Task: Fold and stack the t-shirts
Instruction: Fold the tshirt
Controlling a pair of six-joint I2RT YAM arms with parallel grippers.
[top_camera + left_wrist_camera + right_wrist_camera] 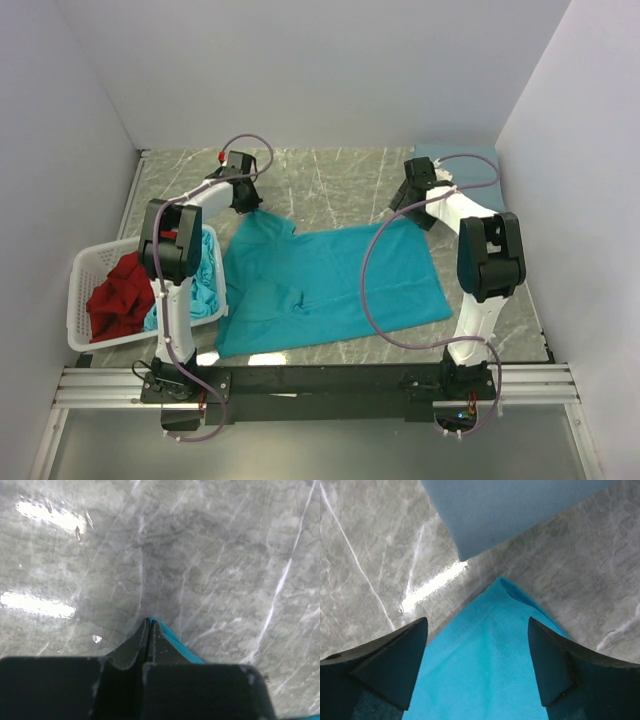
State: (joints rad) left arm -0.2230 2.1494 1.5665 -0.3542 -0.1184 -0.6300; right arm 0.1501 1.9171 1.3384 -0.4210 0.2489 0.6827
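Note:
A bright teal t-shirt (330,280) lies spread flat in the middle of the marble table. My left gripper (248,205) is at its far left corner. In the left wrist view that gripper (149,621) is shut, with a strip of the teal t-shirt (177,642) pinched at the tips and running along the right finger. My right gripper (412,205) is at the far right corner. There the right gripper (477,622) stands open, its fingers either side of the teal t-shirt's corner (485,670). A folded grey-blue t-shirt (520,510) lies just beyond.
A white lattice basket (85,300) at the left holds a red t-shirt (118,295) and another teal one (205,270). The folded grey-blue t-shirt (470,165) sits at the back right corner. White walls close in on three sides.

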